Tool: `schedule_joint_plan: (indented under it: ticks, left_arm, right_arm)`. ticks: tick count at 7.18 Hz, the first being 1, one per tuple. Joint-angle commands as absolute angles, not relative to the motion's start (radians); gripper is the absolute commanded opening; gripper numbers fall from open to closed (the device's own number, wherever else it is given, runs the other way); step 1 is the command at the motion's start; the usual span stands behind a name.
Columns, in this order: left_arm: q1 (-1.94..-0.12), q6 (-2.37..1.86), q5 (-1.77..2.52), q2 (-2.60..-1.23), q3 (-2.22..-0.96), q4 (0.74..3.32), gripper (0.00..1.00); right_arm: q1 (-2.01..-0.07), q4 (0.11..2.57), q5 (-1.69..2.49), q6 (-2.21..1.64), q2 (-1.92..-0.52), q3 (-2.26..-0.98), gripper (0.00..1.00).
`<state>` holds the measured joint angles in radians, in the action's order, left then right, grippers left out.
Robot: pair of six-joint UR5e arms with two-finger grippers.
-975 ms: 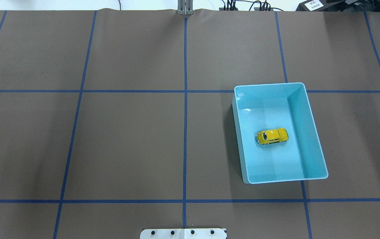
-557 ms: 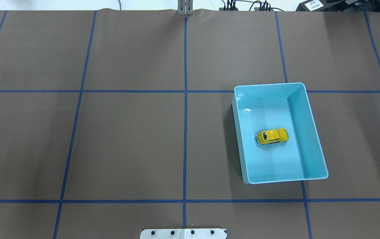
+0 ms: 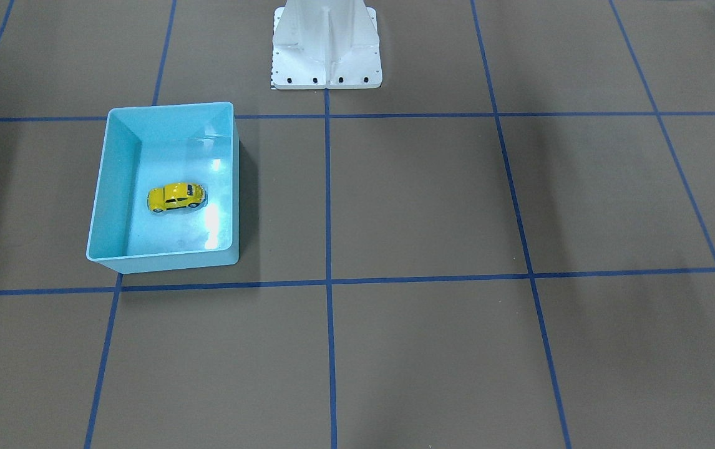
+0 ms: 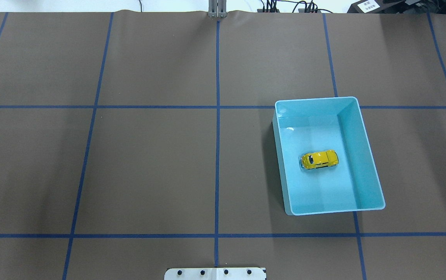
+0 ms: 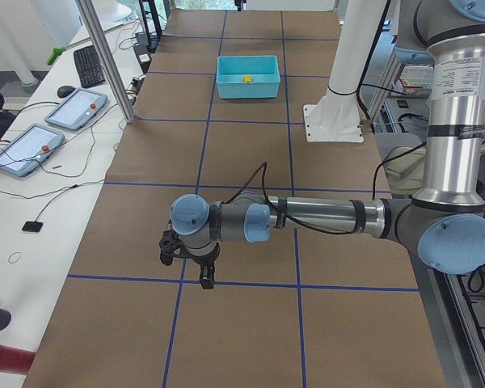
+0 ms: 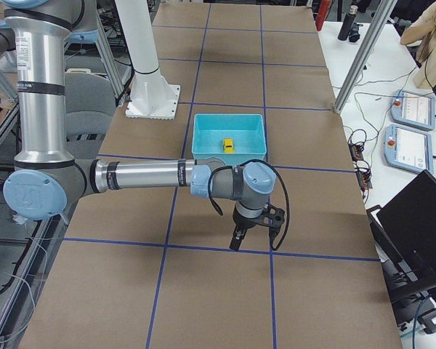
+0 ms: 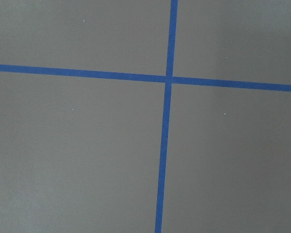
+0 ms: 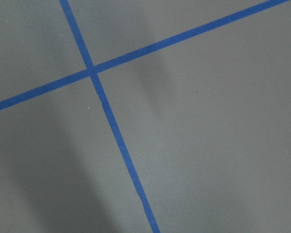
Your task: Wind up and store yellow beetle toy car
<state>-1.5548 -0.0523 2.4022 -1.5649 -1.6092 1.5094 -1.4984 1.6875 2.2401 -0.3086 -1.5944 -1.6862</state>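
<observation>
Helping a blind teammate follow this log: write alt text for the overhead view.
A small yellow toy car sits near the middle of an open light blue bin, right of centre on a brown table with a blue tape grid. No robot arm shows.

Yellow beetle toy car is sitting upright on its wheels on the floor of the light blue bin, roughly mid-floor, standing apart from all four walls. It is showing a small, rounded, glossy yellow body, dark windows and black wheels. Its long axis is running across the bin's shorter width, slightly skewed.
</observation>
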Motion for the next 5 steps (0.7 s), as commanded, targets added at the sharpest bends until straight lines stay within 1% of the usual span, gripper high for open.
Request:
schedule_joint_plan:
  ticks: [1,5]
  left_arm:
    - [-1.554,-0.052,2.402,-1.565,-1.611,1.509,1.00]
    - [-1.554,-0.052,2.402,-1.565,-1.611,1.509,1.00]
  right_arm:
    - [-1.494,1.680,2.226,-0.227,-1.588,-1.710,1.00]
    - [-1.494,1.678,2.232,-0.093,-1.585,-1.710,1.00]
